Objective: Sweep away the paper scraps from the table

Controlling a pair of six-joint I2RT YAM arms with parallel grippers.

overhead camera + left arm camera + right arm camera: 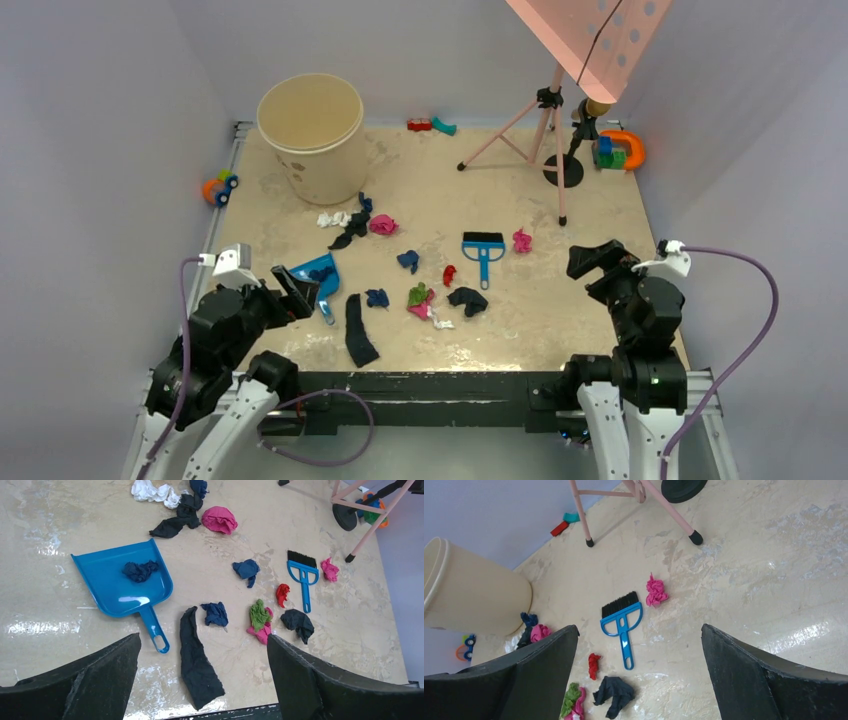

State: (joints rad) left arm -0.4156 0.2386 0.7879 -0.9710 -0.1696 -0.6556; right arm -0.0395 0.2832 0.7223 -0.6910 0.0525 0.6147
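Note:
Paper scraps lie across the middle of the table (560,310): a long black strip (359,330), a pink wad (383,224), a red wad (449,275) and several others. One navy wad (141,570) sits in the blue dustpan (315,275). The blue brush (484,252) lies flat among the scraps. My left gripper (296,285) hovers open near the dustpan's handle, and the left wrist view shows the gripper (202,639) empty above the black strip (197,660). My right gripper (598,258) is open and empty at the right; in its wrist view the gripper (639,628) looks towards the brush (622,621).
A beige bucket (312,135) stands at the back left. A pink tripod stand (548,130) and a black round base (563,170) are at the back right. Toys lie by the edges: a small car (219,187), red and teal blocks (430,125), coloured blocks (618,150).

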